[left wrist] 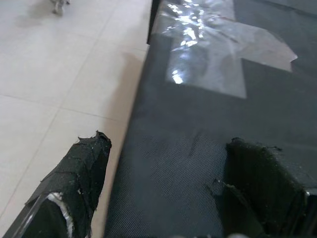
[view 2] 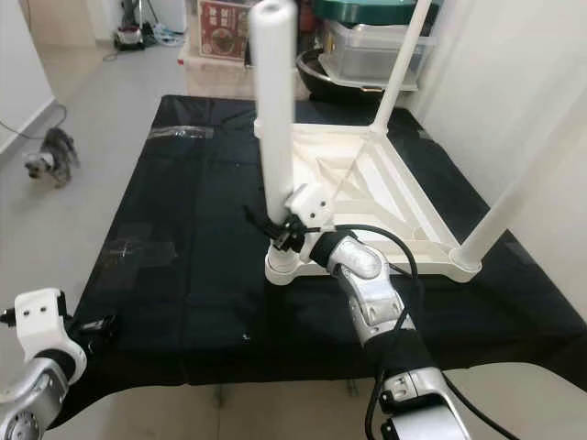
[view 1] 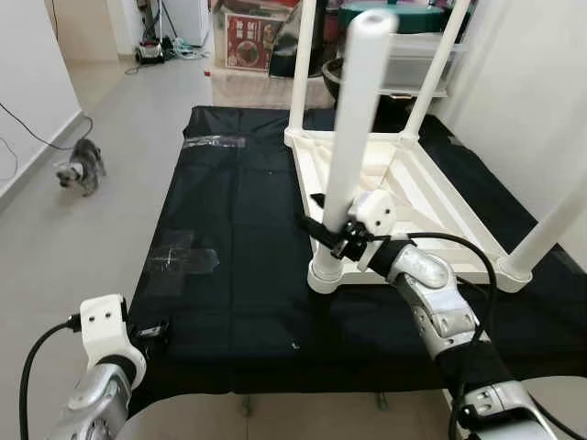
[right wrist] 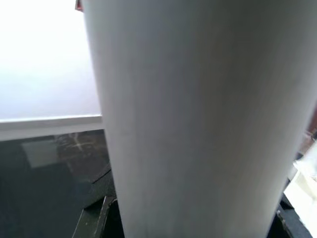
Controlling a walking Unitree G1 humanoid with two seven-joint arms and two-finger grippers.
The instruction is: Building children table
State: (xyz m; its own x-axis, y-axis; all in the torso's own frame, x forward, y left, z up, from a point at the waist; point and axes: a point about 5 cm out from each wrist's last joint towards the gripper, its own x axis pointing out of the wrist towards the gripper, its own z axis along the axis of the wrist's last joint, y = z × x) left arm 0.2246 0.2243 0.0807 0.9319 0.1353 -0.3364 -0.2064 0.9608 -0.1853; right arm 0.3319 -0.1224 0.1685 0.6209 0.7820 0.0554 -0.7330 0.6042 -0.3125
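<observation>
The upturned white children's table [view 1: 413, 188] lies on the black mat [view 1: 229, 238]. The right gripper [view 1: 337, 240] has its jaws pinching the near leg [view 1: 353, 137] just above its socket. Best to twist that leg steadily, keeping it upright. The left gripper [view 1: 156, 330] hovers with jaws spread at the mat's edge.

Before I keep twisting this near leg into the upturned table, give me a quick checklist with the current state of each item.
1. Right tool on the near leg, low down by its socket: ok.
2. Firm grip on the leg: cannot tell; the right wrist view is too close to show the fingers.
3. Leg standing upright in the corner socket: ok, roughly vertical.
4. Leg fully seated: cannot tell from these views.
5. Upturned table lying flat on the black mat: ok.
6. Left tool open and hovering at the mat's near left edge, apart from the table: ok.
7. Small dog on the floor to the left, away from the mat: ok.
</observation>
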